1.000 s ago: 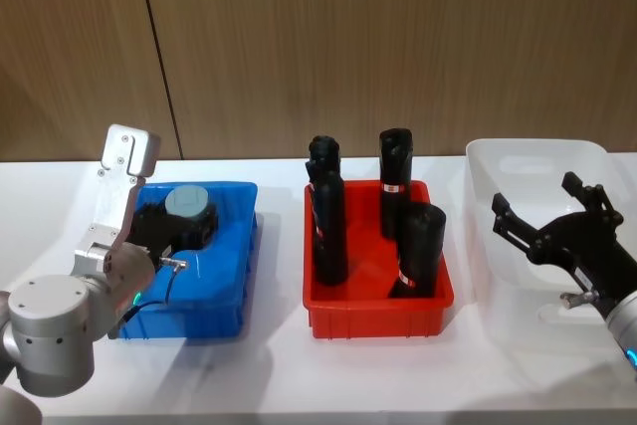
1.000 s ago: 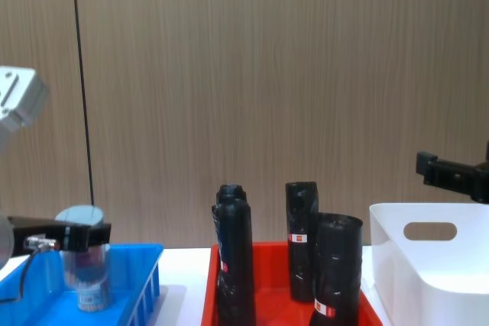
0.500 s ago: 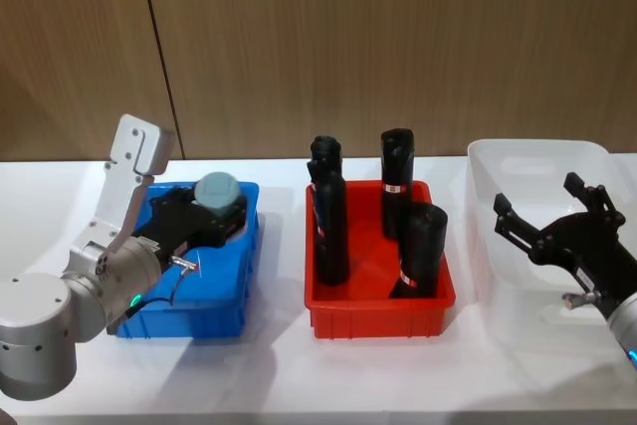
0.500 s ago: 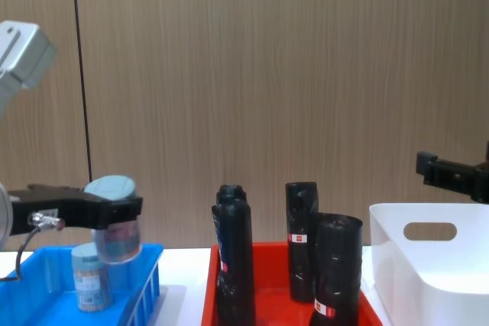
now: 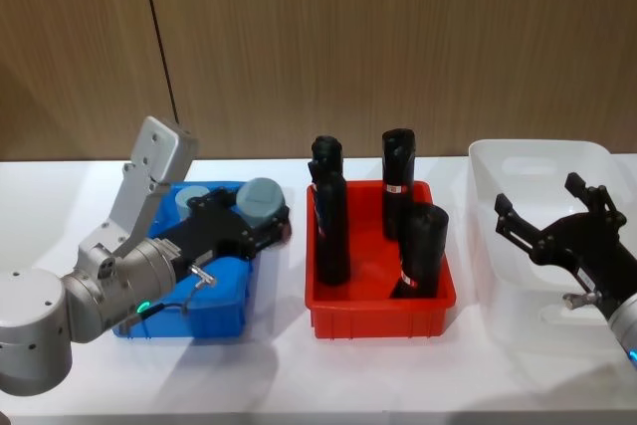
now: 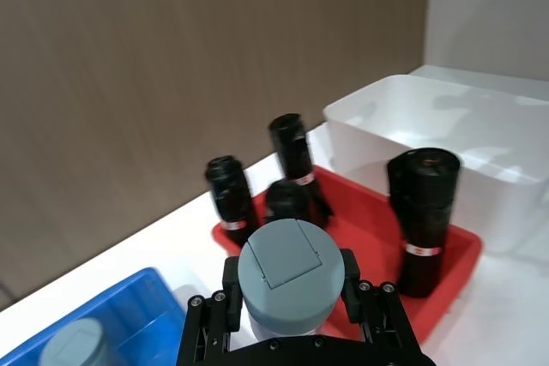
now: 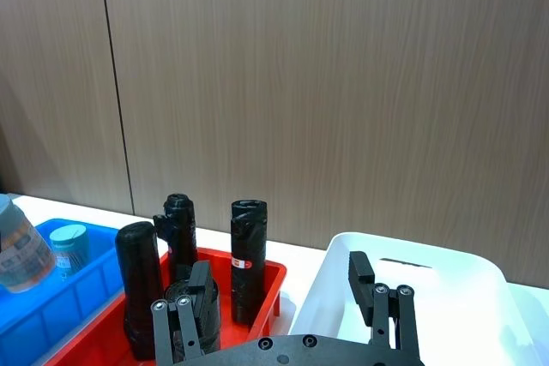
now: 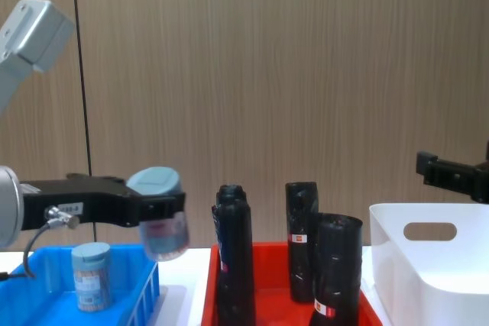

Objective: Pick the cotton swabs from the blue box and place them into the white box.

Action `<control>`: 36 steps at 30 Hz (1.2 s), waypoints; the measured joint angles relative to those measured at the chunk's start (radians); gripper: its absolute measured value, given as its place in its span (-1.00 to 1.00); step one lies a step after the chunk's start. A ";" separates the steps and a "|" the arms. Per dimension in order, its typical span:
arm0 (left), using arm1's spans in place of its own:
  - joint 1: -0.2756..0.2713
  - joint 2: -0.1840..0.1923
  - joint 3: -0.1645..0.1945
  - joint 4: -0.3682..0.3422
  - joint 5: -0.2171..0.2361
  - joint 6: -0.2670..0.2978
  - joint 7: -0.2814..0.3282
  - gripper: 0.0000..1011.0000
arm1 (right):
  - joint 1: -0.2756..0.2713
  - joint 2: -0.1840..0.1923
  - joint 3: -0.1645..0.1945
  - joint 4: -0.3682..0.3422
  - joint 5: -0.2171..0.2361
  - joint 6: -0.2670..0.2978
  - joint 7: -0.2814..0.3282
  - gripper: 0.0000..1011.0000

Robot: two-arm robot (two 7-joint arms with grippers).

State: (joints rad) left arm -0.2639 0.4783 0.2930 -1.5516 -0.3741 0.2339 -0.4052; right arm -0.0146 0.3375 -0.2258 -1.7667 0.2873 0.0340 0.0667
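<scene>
Cotton swabs tub (image 8: 163, 225) — now over blue box (image 8: 145, 297) edge

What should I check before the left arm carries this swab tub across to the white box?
1. Grip: left claw is shut around the clear plastic tub with the pale blue-grey lid, just under the lid: ok.
2. Clear of the bright blue slotted box: the tub hangs above its right rim: ok.
3. Height over the tall black rolls in the red tray: in the chest view the tub's base sits lower than their tops: not ok, raise first.
4. Drop zone: the plain white box looks bare inside, but the open right claw hangs over its near part: cannot tell if it blocks.
5. The second lidded tub stands upright in the blue box: ok.
</scene>
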 joint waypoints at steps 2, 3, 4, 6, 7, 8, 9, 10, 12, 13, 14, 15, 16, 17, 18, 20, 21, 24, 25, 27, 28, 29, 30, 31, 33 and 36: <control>-0.004 0.000 0.003 0.005 0.000 -0.007 -0.038 0.32 | 0.000 0.000 0.000 0.000 0.000 0.000 0.000 0.98; -0.007 0.000 0.004 0.008 0.000 -0.009 -0.050 0.32 | 0.000 0.000 0.000 0.000 0.000 0.000 0.000 0.98; -0.008 -0.001 0.005 0.009 0.000 -0.012 -0.062 0.32 | 0.000 0.000 0.000 0.000 0.000 0.000 0.000 0.98; -0.015 -0.003 0.008 0.019 0.000 -0.020 -0.101 0.32 | 0.000 0.000 0.000 0.000 0.000 0.000 0.000 0.98; -0.017 -0.004 0.010 0.022 0.000 -0.022 -0.113 0.32 | 0.000 0.000 0.000 0.000 0.000 0.000 0.000 0.98; -0.020 -0.006 0.011 0.027 0.000 -0.025 -0.126 0.32 | 0.000 0.000 0.000 0.000 0.000 0.000 0.000 0.98; -0.025 -0.008 0.014 0.034 0.000 -0.030 -0.149 0.32 | 0.000 0.000 0.000 0.000 0.000 0.000 0.000 0.98; -0.028 -0.010 0.015 0.038 0.000 -0.033 -0.161 0.32 | 0.000 0.000 0.000 0.000 0.000 0.000 0.000 0.98; -0.033 -0.013 0.018 0.047 -0.001 -0.040 -0.189 0.32 | 0.000 0.000 0.000 0.000 0.000 0.000 0.000 0.98; -0.040 -0.017 0.022 0.057 -0.003 -0.045 -0.214 0.32 | 0.000 0.000 0.000 0.000 0.000 0.000 0.000 0.98; -0.043 -0.018 0.023 0.062 -0.003 -0.049 -0.226 0.32 | 0.000 0.000 0.000 0.000 0.000 0.000 0.000 0.98; -0.050 -0.023 0.026 0.072 -0.005 -0.056 -0.253 0.32 | 0.000 0.000 0.000 0.000 0.000 0.000 0.000 0.98; -0.054 -0.025 0.028 0.078 -0.006 -0.059 -0.265 0.32 | 0.000 0.000 0.000 0.000 0.000 0.000 0.000 0.98; -0.057 -0.027 0.029 0.083 -0.006 -0.062 -0.276 0.32 | 0.000 0.000 0.000 0.000 0.000 0.000 0.000 0.98; -0.063 -0.031 0.032 0.092 -0.008 -0.068 -0.298 0.32 | 0.000 0.000 0.000 0.000 0.000 0.000 0.000 0.98; -0.068 -0.035 0.035 0.101 -0.009 -0.073 -0.318 0.32 | 0.000 0.000 0.000 0.000 0.000 0.000 0.000 0.98; -0.074 -0.039 0.039 0.110 -0.010 -0.079 -0.339 0.32 | 0.000 0.000 0.000 0.000 0.000 0.000 0.000 0.98; -0.082 -0.044 0.043 0.121 -0.012 -0.085 -0.363 0.32 | 0.000 0.000 0.000 0.000 0.000 0.000 0.000 0.98; -0.087 -0.047 0.045 0.128 -0.014 -0.090 -0.379 0.32 | 0.000 0.000 0.000 0.000 0.000 0.000 0.000 0.98; -0.093 -0.051 0.048 0.138 -0.015 -0.095 -0.398 0.32 | 0.000 0.000 0.000 0.000 0.000 0.000 0.000 0.98; -0.095 -0.052 0.049 0.141 -0.016 -0.097 -0.406 0.32 | 0.000 0.000 0.000 0.000 0.000 0.000 0.000 0.98; -0.097 -0.053 0.050 0.144 -0.017 -0.099 -0.411 0.32 | 0.000 0.000 0.000 0.000 0.000 0.000 0.000 0.98; -0.099 -0.054 0.051 0.146 -0.017 -0.100 -0.415 0.32 | 0.000 0.000 0.000 0.000 0.000 0.000 0.000 0.98; -0.102 -0.056 0.052 0.150 -0.018 -0.102 -0.424 0.32 | 0.000 0.000 0.000 0.000 0.000 0.000 0.000 0.98; -0.105 -0.057 0.054 0.154 -0.019 -0.105 -0.433 0.32 | 0.000 0.000 0.000 0.000 0.000 0.000 0.000 0.98; -0.110 -0.059 0.057 0.160 -0.020 -0.110 -0.446 0.32 | 0.000 0.000 0.000 0.000 0.000 0.000 0.000 0.98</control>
State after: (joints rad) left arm -0.3737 0.4197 0.3496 -1.3916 -0.3943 0.1237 -0.8511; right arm -0.0146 0.3375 -0.2258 -1.7667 0.2873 0.0340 0.0668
